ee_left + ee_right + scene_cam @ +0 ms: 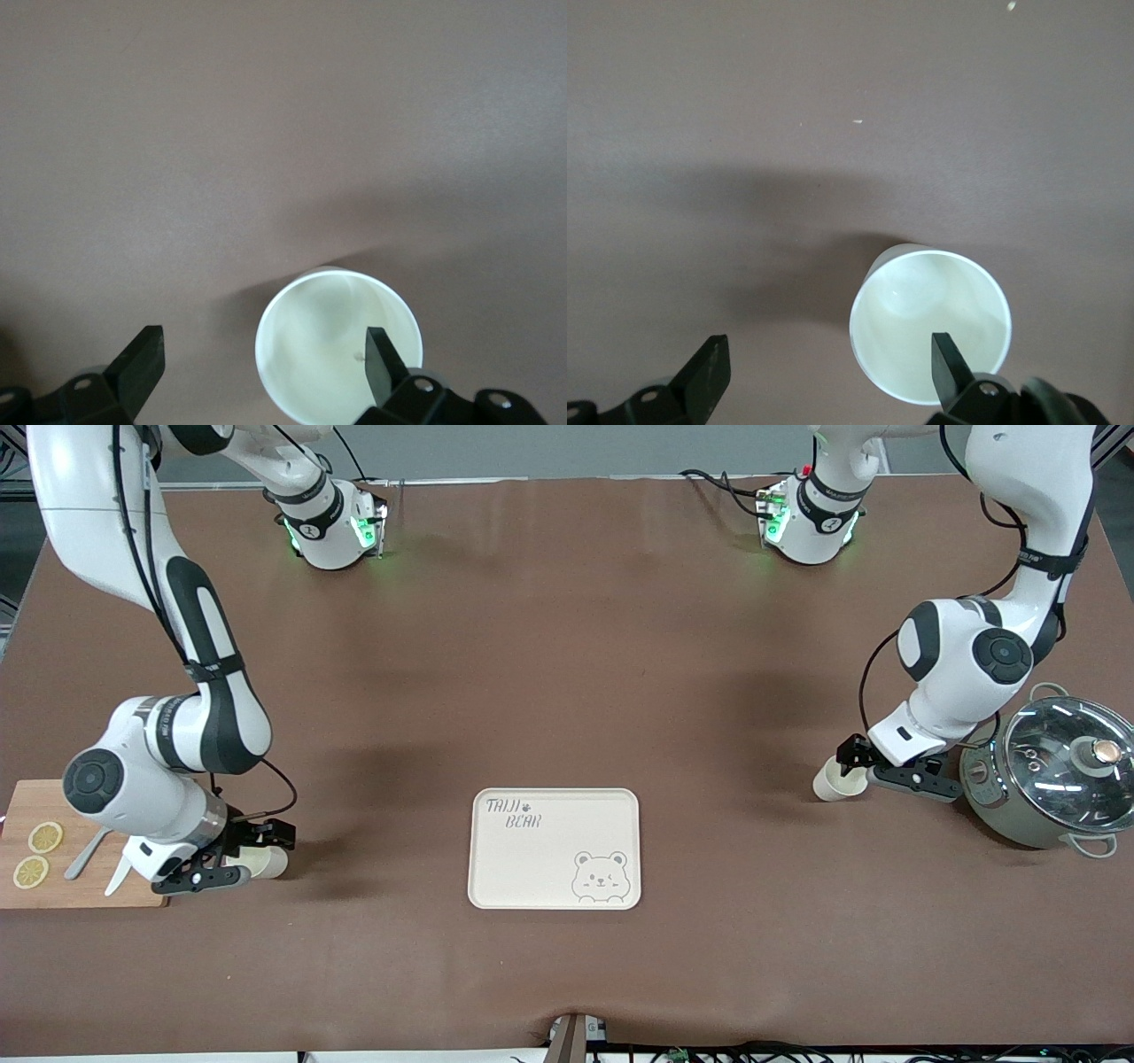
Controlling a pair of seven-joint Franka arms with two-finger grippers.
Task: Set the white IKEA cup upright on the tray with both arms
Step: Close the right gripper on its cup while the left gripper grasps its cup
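Note:
Two white cups stand upright on the brown table. One cup (831, 781) is at the left arm's end, its mouth facing my left gripper (856, 769). In the left wrist view the left gripper (264, 359) is open, with one finger (383, 361) across the cup's mouth (323, 350) and the other outside it. The other cup (271, 863) is at the right arm's end. My right gripper (255, 856) is open in the same way in the right wrist view (828, 363), one finger (946, 363) at the cup's mouth (921, 332). The cream tray (532, 868) lies empty between them.
A wooden cutting board (53, 886) with lemon slices (44, 838) and cutlery lies beside the right gripper at the table's edge. A steel pot with a glass lid (1059, 775) stands beside the left gripper.

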